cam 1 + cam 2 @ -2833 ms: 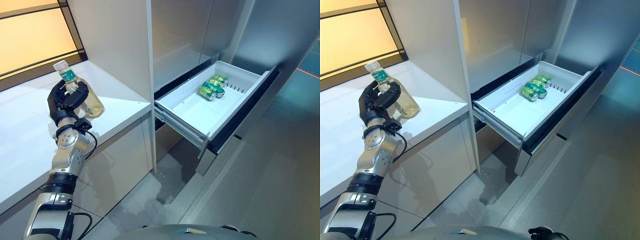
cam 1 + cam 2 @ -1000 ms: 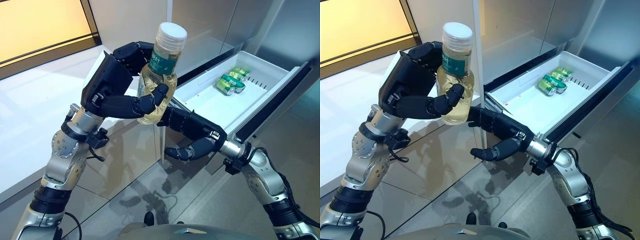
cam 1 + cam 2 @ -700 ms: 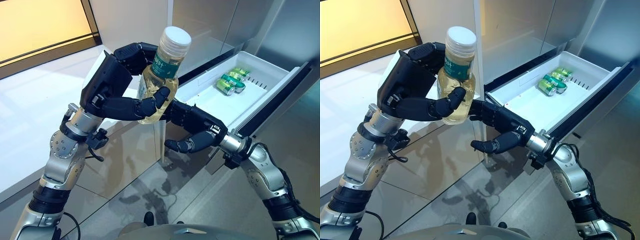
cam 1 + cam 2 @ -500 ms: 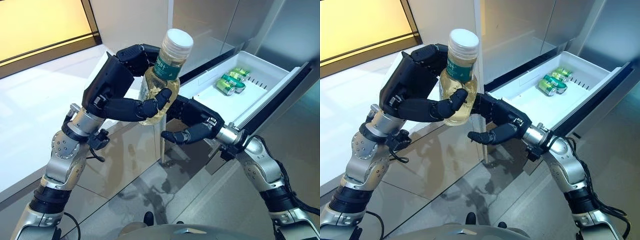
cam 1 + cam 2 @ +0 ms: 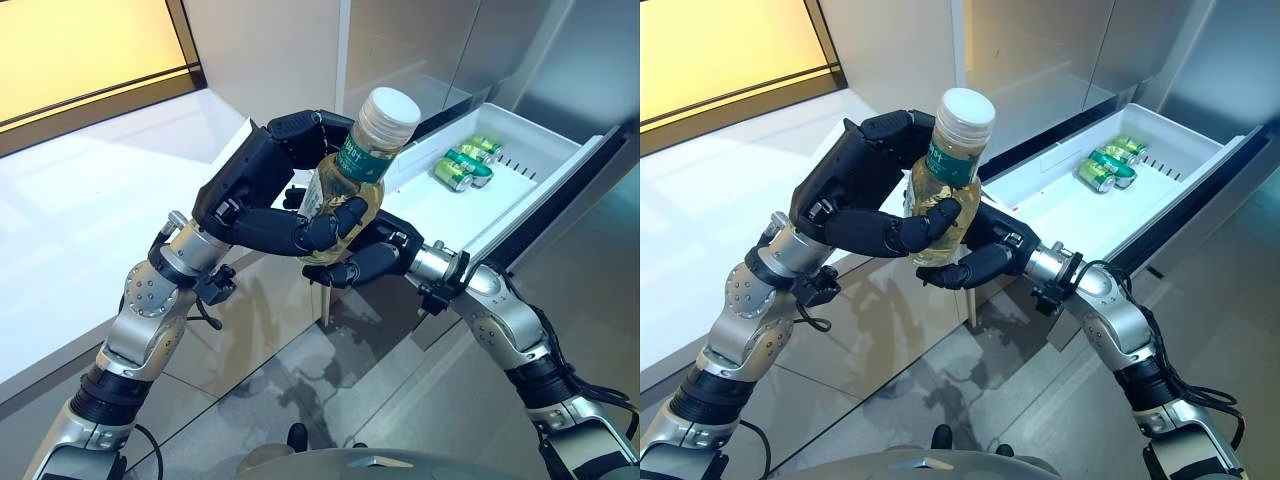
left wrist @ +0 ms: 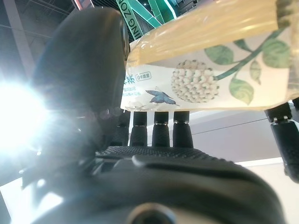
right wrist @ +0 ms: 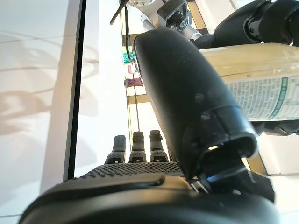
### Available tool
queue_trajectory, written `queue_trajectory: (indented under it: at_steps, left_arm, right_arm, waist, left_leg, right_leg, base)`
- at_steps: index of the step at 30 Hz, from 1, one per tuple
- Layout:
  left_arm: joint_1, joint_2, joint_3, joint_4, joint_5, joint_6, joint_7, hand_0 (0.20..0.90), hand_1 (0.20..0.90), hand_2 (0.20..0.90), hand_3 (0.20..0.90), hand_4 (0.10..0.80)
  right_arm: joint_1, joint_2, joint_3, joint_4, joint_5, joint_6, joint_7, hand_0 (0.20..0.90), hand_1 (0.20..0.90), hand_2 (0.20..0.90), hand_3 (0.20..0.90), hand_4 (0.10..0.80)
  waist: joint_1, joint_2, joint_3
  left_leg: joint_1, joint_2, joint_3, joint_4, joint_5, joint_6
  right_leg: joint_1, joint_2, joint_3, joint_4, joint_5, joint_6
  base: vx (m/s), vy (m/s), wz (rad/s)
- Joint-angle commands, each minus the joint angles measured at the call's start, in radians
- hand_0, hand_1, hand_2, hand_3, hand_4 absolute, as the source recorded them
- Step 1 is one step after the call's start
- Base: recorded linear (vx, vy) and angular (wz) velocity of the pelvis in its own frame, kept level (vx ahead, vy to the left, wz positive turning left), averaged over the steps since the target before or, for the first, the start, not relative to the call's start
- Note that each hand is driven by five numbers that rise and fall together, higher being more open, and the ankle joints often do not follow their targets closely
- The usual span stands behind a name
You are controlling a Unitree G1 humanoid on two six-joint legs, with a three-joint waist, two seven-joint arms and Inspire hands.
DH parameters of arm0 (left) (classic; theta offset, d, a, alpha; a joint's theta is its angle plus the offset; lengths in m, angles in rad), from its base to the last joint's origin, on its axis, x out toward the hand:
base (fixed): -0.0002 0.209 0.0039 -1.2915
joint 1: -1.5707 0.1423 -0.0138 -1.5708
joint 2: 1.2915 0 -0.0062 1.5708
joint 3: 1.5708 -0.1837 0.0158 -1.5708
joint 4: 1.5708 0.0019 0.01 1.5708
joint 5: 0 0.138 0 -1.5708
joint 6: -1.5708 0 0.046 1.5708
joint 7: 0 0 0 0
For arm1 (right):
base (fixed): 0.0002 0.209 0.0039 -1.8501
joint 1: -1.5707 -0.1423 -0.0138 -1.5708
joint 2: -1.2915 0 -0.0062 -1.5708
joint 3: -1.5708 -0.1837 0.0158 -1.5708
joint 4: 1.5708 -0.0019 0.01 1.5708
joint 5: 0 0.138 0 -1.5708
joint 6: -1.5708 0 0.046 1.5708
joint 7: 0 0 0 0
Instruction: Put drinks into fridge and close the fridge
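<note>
Now mid-handover: left hand [image 5: 262,196] curled round tea bottle [image 5: 946,185], right hand [image 5: 978,250] cupping its base, fingers spread. Next: release left, carry to fridge drawer [image 5: 520,205] beside cans [image 5: 460,167].

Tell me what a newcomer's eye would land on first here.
The bottle of pale yellow drink, held up mid-air at the centre: the left hand is curled round it, and the right hand cups it from below. Beyond, at upper right, the white fridge drawer stands open with green cans lying inside.
</note>
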Motion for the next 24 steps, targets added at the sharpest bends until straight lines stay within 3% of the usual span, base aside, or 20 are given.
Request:
queue_trajectory:
  at_steps: [1,8,24]
  left_arm:
    - [-0.217,-0.049,-0.014,-0.001,-0.081,-0.085,0.057,0.3,0.3,0.3,0.2,0.1]
    - [-0.216,-0.031,-0.014,0.012,0.007,-0.11,0.101,0.3,0.3,0.3,0.2,0.1]
    - [-0.213,-0.017,-0.016,0.01,0.023,-0.083,0.114,0.3,0.3,0.3,0.2,0.1]
  right_arm:
    - [-0.167,0.065,-0.015,-0.047,0.117,-0.062,0.003,0.9,0.9,0.9,0.9,0.8]
    - [-0.181,0.057,0.004,-0.089,0.118,-0.049,0.022,0.9,0.9,0.9,0.9,0.8]
    - [-0.21,0.033,-0.006,-0.157,0.117,-0.072,0.016,0.9,0.9,0.9,0.9,0.8]
  waist:
    - [0.005,-0.01,-0.102]
    - [0.008,-0.01,-0.104]
    - [0.003,-0.01,-0.101]
  left_leg:
    - [0.041,-0.007,-0.003,0.001,-0.132,-0.017]
    - [0.041,-0.008,-0.001,0.001,-0.131,-0.015]
    - [0.042,-0.008,0.0,0.001,-0.132,-0.014]
  right_leg:
    - [-0.02,-0.027,0.004,0.01,0.004,0.087]
    - [-0.021,-0.028,0.006,0.01,0.004,0.087]
    - [-0.025,-0.028,0.013,0.012,0.007,0.089]
  base:
    - [0.0,0.0,0.0]
    - [0.0,0.0,0.0]
    - [0.0,0.0,0.0]
